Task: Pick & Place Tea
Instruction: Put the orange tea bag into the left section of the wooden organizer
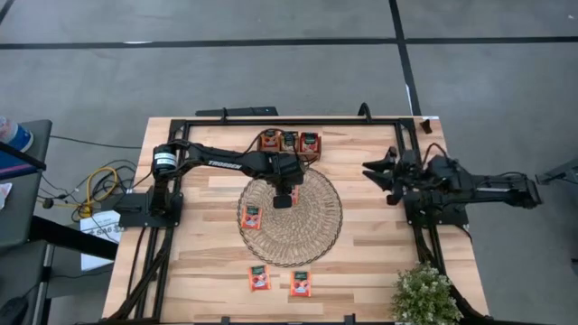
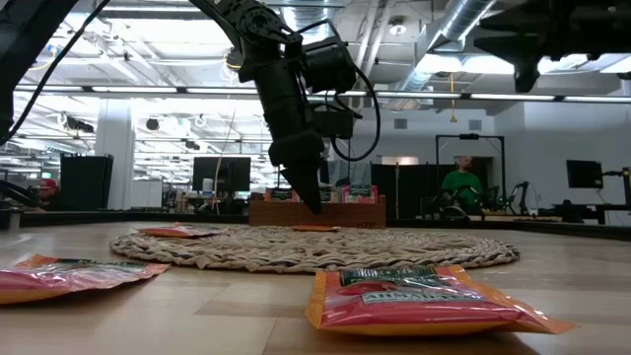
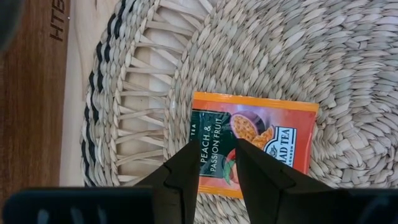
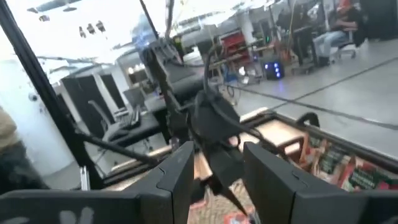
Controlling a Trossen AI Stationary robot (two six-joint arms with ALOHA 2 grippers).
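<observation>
Over the round woven mat [image 1: 290, 217], the left gripper [image 3: 216, 163] points down at an orange tea sachet [image 3: 254, 144] lying flat near the mat's far edge, its fingers slightly parted just above the packet and holding nothing. Another sachet [image 1: 253, 218] lies on the mat's left side; two more [image 1: 259, 278] rest on the table before it. The right gripper [image 1: 372, 171] waits off to the mat's right, fingers parted and empty.

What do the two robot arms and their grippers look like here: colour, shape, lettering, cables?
Both arms are dark, near black, with jointed boxy links. The left arm carries white lettering along its link and a silver-grey cylinder at its base; black cables loop beside its wrist. The left gripper has two tapered dark fingers, as does the right gripper.
</observation>
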